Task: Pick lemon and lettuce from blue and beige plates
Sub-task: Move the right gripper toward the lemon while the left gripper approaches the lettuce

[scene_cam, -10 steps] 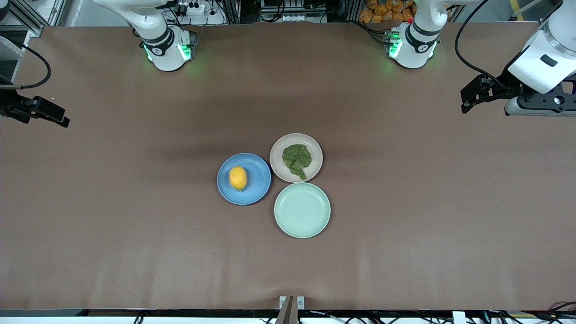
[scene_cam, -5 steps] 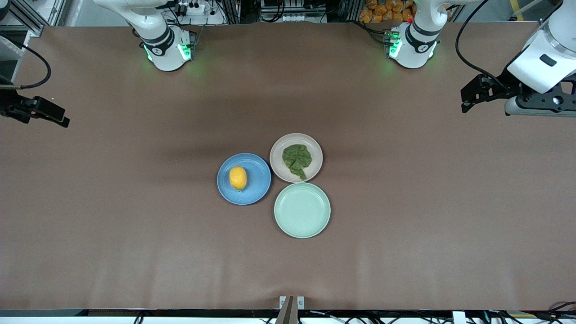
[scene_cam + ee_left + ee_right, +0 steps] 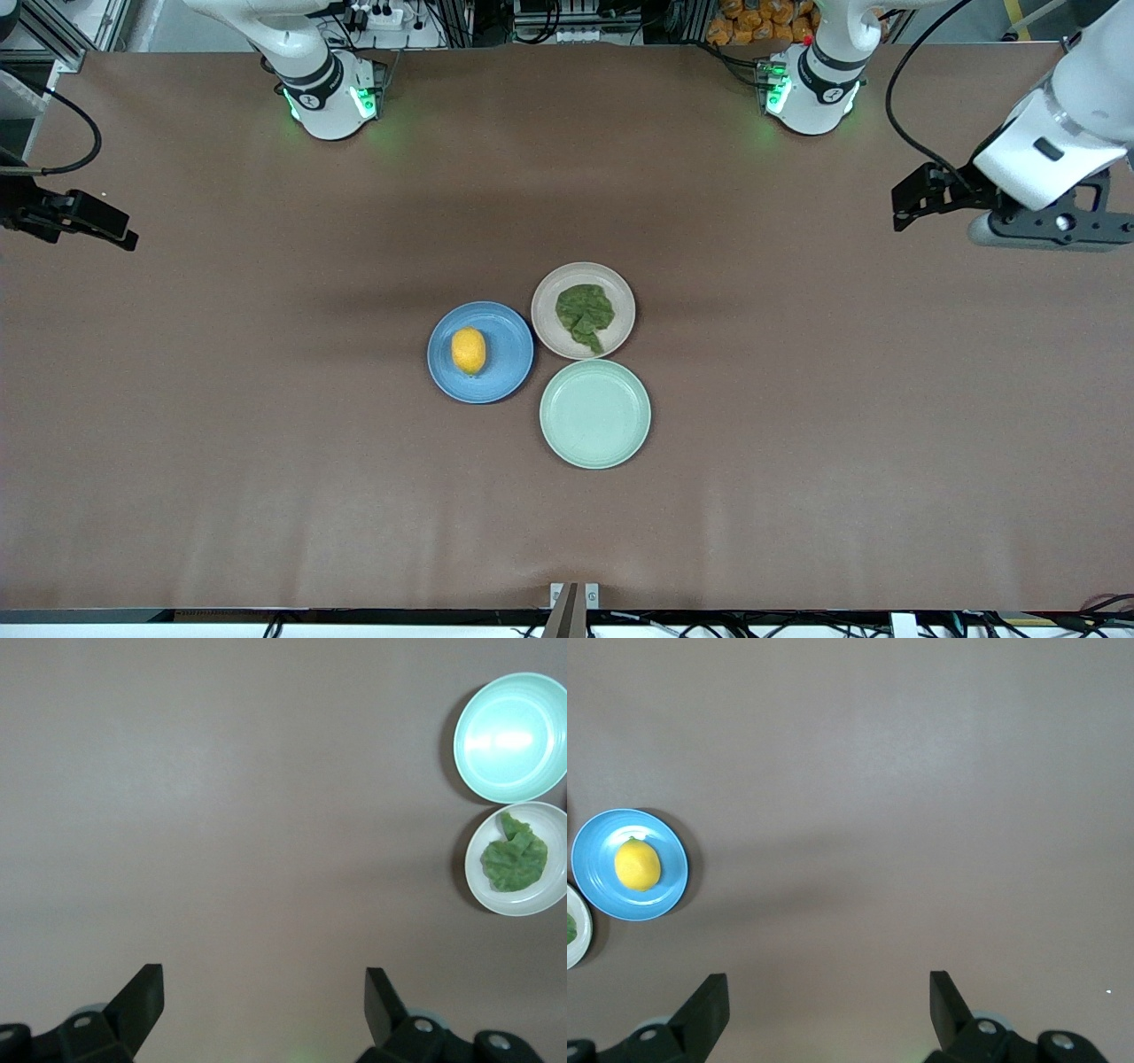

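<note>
The lemon (image 3: 469,351) lies on the blue plate (image 3: 509,372) at the table's middle. The lettuce (image 3: 585,315) lies on the beige plate (image 3: 542,310) beside it, toward the left arm's end. My left gripper (image 3: 1050,232) hangs open and empty over bare table at the left arm's end; its wrist view shows the spread fingers (image 3: 142,1001), the lettuce (image 3: 514,858) and the beige plate (image 3: 478,886). My right gripper (image 3: 829,997) is open and empty over the right arm's end; its wrist view shows the lemon (image 3: 637,865) on the blue plate (image 3: 669,895).
An empty mint-green plate (image 3: 594,414) touches the beige plate, nearer the front camera; it also shows in the left wrist view (image 3: 511,735). The right arm's wrist mount (image 3: 80,217) shows at the table's edge. Brown table (image 3: 797,443) lies all round the plates.
The left arm's hand has shifted a little toward the table's middle and down. The right arm, the plates, the lemon and the lettuce have not moved.
</note>
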Action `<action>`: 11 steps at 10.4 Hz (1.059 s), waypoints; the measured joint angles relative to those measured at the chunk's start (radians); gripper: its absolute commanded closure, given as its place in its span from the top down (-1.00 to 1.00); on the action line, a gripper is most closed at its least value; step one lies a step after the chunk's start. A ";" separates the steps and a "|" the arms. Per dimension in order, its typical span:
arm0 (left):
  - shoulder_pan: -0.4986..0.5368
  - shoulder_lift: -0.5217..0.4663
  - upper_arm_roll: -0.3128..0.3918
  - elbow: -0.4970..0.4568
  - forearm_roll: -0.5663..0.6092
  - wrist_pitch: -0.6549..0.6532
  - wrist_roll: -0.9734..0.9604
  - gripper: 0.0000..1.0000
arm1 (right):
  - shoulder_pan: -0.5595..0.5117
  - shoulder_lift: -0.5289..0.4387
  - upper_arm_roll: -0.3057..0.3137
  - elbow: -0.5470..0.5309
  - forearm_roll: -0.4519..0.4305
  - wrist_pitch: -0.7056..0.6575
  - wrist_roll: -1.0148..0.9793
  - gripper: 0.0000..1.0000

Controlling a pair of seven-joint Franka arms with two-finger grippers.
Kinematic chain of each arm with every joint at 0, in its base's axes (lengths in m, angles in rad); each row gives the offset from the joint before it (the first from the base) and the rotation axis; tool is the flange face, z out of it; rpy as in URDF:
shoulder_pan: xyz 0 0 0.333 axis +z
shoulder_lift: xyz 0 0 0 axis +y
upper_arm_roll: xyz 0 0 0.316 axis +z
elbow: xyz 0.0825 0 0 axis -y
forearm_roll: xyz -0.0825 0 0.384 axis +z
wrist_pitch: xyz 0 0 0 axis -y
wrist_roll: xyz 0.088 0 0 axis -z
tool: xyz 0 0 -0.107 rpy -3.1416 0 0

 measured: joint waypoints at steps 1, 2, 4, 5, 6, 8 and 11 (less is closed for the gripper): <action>-0.001 0.014 -0.003 -0.013 -0.017 0.011 0.000 1.00 | 0.001 0.000 0.010 0.000 0.001 -0.001 0.000 1.00; -0.006 0.025 -0.012 -0.032 -0.023 0.037 0.000 1.00 | 0.003 0.002 0.023 -0.002 0.002 -0.001 0.000 1.00; -0.017 0.048 -0.052 -0.094 -0.036 0.136 -0.028 1.00 | 0.017 0.016 0.067 -0.012 0.006 0.003 0.041 1.00; -0.022 0.067 -0.084 -0.121 -0.038 0.181 -0.065 1.00 | 0.023 0.032 0.096 -0.015 0.006 0.014 0.082 1.00; -0.027 0.092 -0.113 -0.133 -0.039 0.212 -0.094 1.00 | 0.028 0.052 0.126 -0.018 0.007 0.030 0.116 1.00; -0.042 0.152 -0.158 -0.140 -0.039 0.263 -0.166 1.00 | 0.048 0.097 0.179 -0.051 0.007 0.108 0.193 1.00; -0.123 0.250 -0.166 -0.142 -0.039 0.353 -0.329 1.00 | 0.078 0.147 0.211 -0.147 0.007 0.270 0.243 1.00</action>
